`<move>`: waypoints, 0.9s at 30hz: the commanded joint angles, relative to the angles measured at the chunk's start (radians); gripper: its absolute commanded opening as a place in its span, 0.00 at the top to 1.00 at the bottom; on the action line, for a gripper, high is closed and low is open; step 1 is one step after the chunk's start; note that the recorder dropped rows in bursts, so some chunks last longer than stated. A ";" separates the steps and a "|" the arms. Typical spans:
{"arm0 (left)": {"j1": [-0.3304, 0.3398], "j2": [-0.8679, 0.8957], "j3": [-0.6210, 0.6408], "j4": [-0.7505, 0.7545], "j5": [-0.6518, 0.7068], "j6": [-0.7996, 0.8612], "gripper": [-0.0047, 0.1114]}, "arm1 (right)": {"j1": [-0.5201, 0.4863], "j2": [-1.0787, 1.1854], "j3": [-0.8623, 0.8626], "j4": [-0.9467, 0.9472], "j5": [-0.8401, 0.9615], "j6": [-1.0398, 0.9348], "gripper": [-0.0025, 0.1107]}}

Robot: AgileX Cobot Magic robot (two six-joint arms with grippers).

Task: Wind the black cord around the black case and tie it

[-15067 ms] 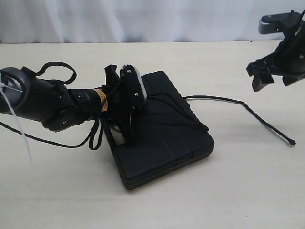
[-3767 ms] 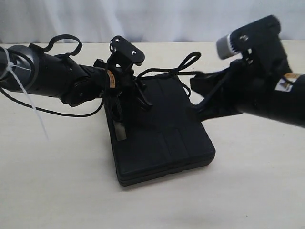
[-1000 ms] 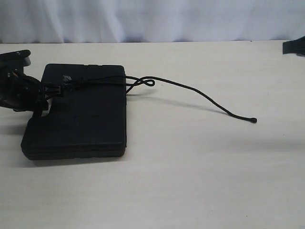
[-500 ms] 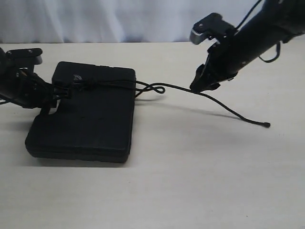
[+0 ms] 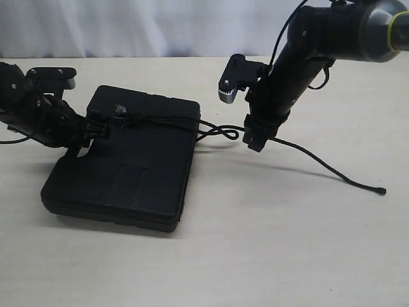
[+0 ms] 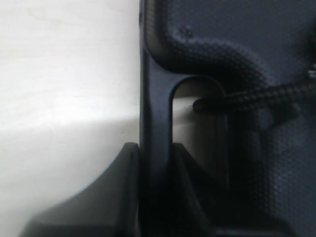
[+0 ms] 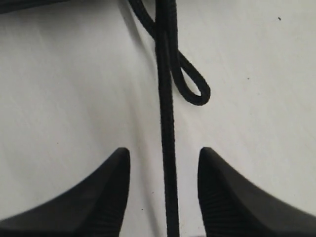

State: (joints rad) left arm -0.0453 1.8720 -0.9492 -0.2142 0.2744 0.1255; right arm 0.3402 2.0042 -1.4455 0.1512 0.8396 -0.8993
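The black case (image 5: 128, 169) lies flat on the table at the left. The black cord (image 5: 319, 161) runs across the case top, where it is knotted (image 5: 120, 119), forms a small loop (image 5: 220, 132) off the case's right edge and trails to the right. My left gripper (image 5: 82, 133) is shut on the case's handle bar (image 6: 155, 128); the cord (image 6: 256, 98) enters the handle cutout. My right gripper (image 5: 255, 137) is open, one finger on each side of the cord (image 7: 166, 128) just beyond the loop (image 7: 191, 84), not touching it.
The cord's free end (image 5: 381, 190) lies on the bare table at the right. A white curtain (image 5: 160, 25) closes off the back edge of the table.
The case has slid rightward with my left gripper on its handle. My right arm has come in and down from the right, and its open fingers now straddle the cord near the loop.
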 commanded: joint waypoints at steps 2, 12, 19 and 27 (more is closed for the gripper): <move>-0.002 -0.019 -0.001 0.000 -0.015 0.011 0.96 | 0.000 0.015 -0.007 0.006 -0.016 -0.024 0.77; 0.000 -0.019 -0.001 -0.008 -0.015 0.001 0.96 | -0.050 -0.053 -0.007 0.025 -0.006 0.078 0.94; 0.000 -0.019 -0.001 -0.012 -0.017 -0.023 0.96 | -0.156 -0.112 0.071 0.014 -0.068 0.246 0.94; 0.000 -0.019 -0.001 -0.012 -0.019 -0.053 0.96 | -0.275 -0.179 0.235 0.012 -0.249 0.410 0.94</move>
State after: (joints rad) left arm -0.0616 1.8696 -0.9492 -0.2384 0.2844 0.1138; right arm 0.1271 1.8629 -1.2464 0.2260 0.6646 -0.5517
